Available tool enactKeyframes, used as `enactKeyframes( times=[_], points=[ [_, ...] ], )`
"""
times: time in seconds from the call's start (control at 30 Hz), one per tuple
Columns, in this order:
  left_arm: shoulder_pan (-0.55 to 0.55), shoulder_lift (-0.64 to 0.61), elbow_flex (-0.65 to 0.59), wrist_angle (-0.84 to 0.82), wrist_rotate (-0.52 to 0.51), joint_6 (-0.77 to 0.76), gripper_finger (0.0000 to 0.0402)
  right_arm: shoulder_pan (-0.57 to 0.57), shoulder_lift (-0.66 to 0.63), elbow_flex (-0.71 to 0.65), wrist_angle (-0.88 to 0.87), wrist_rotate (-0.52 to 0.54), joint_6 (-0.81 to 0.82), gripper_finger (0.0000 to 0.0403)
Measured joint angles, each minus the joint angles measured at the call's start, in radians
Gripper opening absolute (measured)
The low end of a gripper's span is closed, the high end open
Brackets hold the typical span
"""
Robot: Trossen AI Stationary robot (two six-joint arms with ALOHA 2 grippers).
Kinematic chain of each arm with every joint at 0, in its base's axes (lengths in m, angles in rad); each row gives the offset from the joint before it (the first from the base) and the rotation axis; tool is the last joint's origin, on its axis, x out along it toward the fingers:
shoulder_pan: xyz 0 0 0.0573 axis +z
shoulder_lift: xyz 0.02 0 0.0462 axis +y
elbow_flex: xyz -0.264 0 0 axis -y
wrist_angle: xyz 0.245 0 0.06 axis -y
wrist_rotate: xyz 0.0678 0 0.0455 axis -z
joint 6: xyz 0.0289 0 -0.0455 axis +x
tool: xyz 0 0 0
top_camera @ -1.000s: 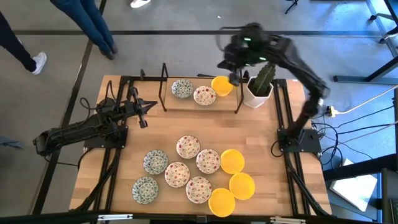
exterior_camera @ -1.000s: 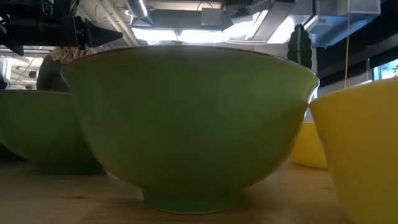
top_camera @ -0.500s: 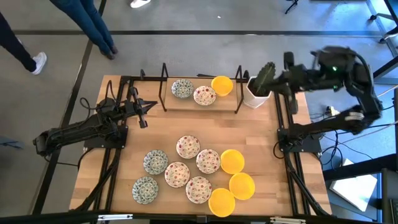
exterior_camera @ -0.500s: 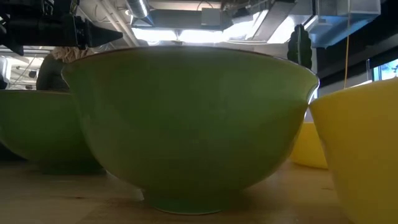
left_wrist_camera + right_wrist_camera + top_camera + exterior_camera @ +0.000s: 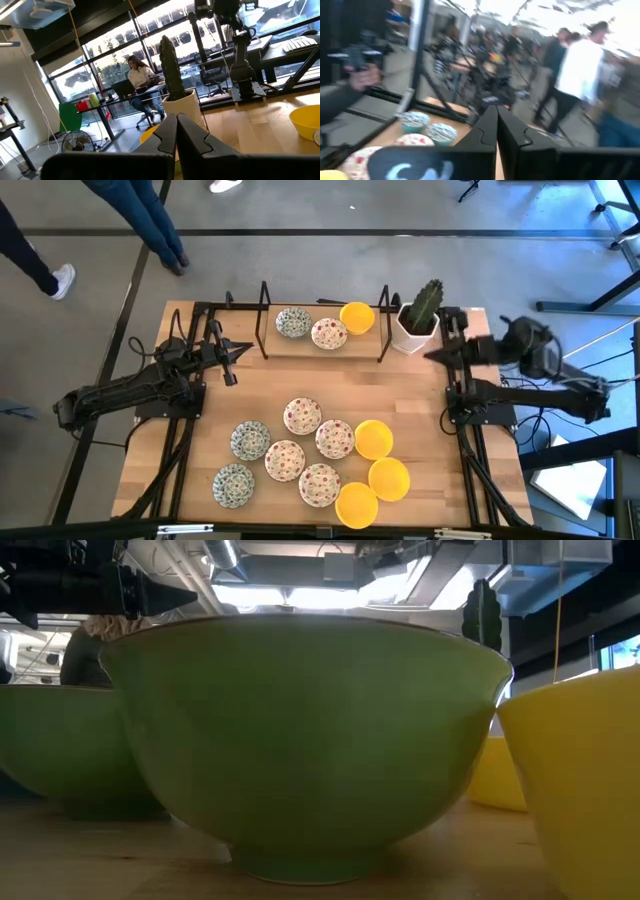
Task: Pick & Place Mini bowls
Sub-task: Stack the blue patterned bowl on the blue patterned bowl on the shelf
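Observation:
Three mini bowls sit on a raised rack at the far side: a green-blue one (image 5: 293,322), a red-speckled one (image 5: 329,333) and a yellow one (image 5: 357,317). Several more stand in a cluster near the front edge, among them speckled (image 5: 302,416), green-blue (image 5: 250,440) and yellow (image 5: 373,439) ones. My left gripper (image 5: 234,357) hovers shut over the table's left side, pointing right, its fingers (image 5: 176,132) empty. My right gripper (image 5: 430,356) is shut and empty at the right edge, pointing left beside the cactus pot; its fingers (image 5: 496,130) show closed in the right wrist view.
A white pot with a cactus (image 5: 418,320) stands at the far right, next to the rack's right post (image 5: 385,330). Black frame rails run along both table sides. Bare wood lies between the rack and the bowl cluster. People stand beyond the far edge.
My right gripper has swung away from the yellow bowl on the rack, toward the table's right edge and downward, tipping from a downward slant to level. The arm has folded back over its base. The yellow bowl stays on the rack.

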Motion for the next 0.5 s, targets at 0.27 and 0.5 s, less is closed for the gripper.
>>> enactKeyframes(
  times=[0.27,0.5],
  points=[
    [0.000,0.000,0.000,0.000,0.000,0.000,0.0004,0.000,-0.182,-0.353,0.309,-0.081,0.011,0.0008],
    [0.000,0.000,0.000,0.001,0.000,0.000,0.0004,0.000,-0.297,-0.475,0.422,-0.083,-0.018,0.0009]
  ],
)
